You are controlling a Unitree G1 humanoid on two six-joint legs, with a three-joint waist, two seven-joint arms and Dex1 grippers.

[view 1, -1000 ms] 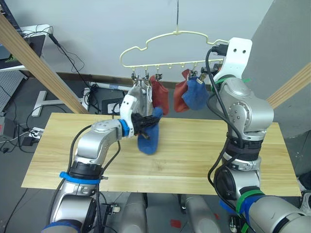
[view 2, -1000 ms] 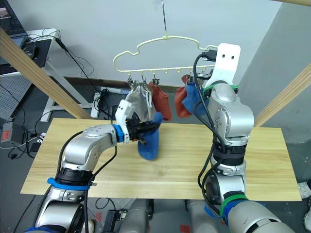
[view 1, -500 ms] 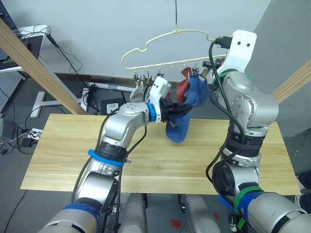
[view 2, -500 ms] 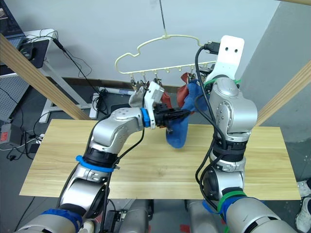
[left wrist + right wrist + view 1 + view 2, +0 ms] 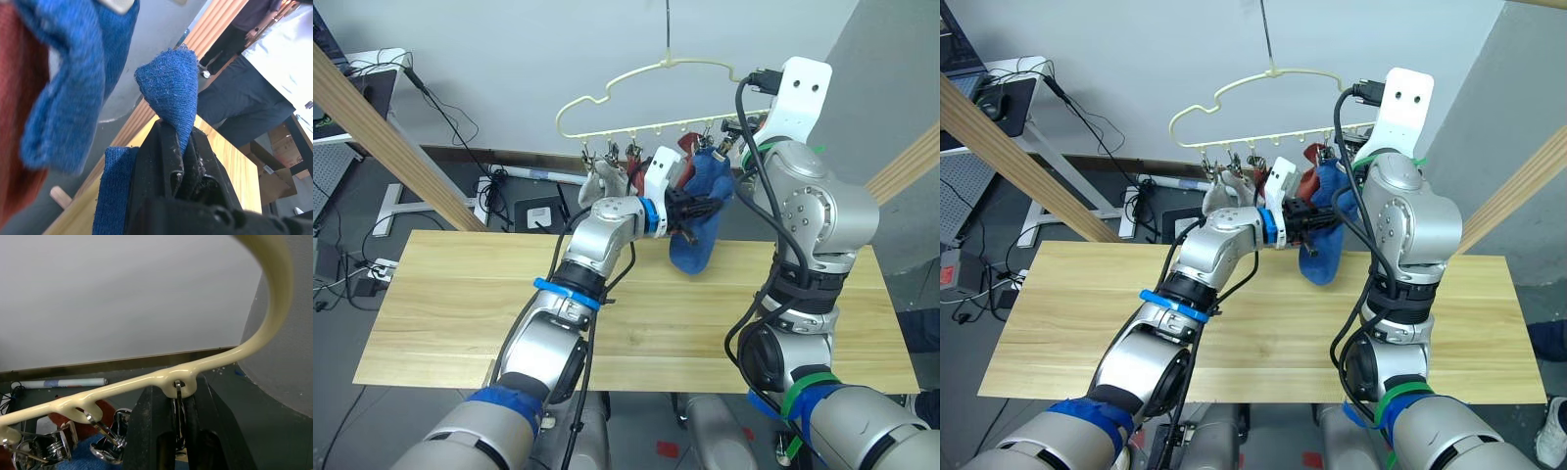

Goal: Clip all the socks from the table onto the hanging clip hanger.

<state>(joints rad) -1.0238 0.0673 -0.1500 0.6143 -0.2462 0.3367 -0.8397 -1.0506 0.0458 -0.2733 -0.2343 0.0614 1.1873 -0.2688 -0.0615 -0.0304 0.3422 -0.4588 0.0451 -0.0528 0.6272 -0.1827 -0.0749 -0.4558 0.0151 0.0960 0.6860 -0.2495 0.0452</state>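
Blue sock (image 5: 693,245) now nearer hanger's (image 5: 646,83) right end

Robotics lab or test room: plain white wall (image 5: 509,59), grey floor strewn with cables (image 5: 460,108) and power strips (image 5: 372,266), desk with monitor (image 5: 337,93), wooden pole frame (image 5: 391,147).

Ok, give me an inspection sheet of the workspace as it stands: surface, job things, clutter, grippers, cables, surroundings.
Surface: table of light wood planks, no socks seen on it.
Job's things: clip hanger hangs by its hook; two grey socks, two rust-red socks and a clipped blue sock hang from it; another blue sock is held up near them.
Clutter: nothing seen.
Grippers: left gripper shut on the held blue sock; right gripper closed around a metal clip at the hanger's end.
Cables: loose cables on the floor behind the table.
Surroundings: slanted wooden poles, white wall, a person standing nearby.
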